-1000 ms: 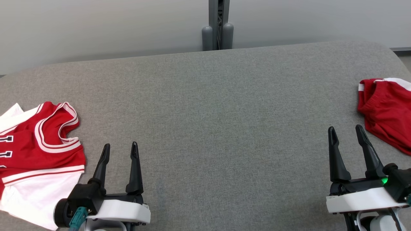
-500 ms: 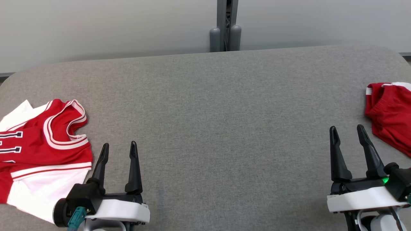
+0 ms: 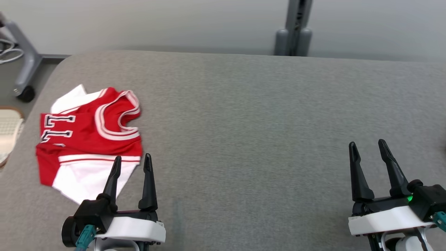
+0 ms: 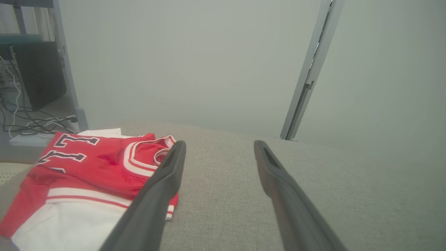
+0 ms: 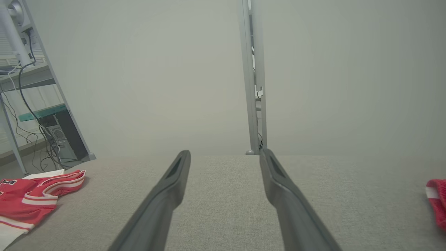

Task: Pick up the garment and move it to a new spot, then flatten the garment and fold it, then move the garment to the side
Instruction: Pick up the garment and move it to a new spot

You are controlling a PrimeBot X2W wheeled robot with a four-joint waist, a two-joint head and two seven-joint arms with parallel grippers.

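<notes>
**A:** What is at the far left?

**B:** A grey stand leg [image 3: 21, 59] on a dark wheel, standing on the floor just past the rounded corner of the counter [image 3: 244, 115]. Below it, at the picture's edge, is something pale and woven. I cannot tell what it is.

**A:** And the jersey?

**B:** The jersey [image 3: 87, 139] lies on the counter's left end, rumpled and partly doubled over. It is red, with black white-edged letters on its left side. The striped neck opening faces the far right, and a white panel lies nearest the robot.

**A:** Where is the left tool?

**B:** The left tool [image 3: 132, 157] is just beside the jersey's near right corner, pointing away from the robot. Its two dark fingers [image 4: 163, 181] stand apart with nothing between them. In the head view and the left wrist view, the left finger crosses the jersey's edge. I cannot tell whether it touches the cloth.

**A:** What about the middle?

**B:** There is grey fabric surface there. Behind it, a grey post [image 3: 294, 31] rises against a pale wall [image 3: 174, 24].

**A:** And the right side?

**B:** The right tool [image 3: 367, 143] is over the counter's near right part, well apart from the jersey. Its fingers are also spread and hold nothing, and a small green light glows at its base. The right wrist view shows a bit of red shorts [image 5: 438, 205] with a white stripe, lying on the counter at that view's right edge.
</notes>
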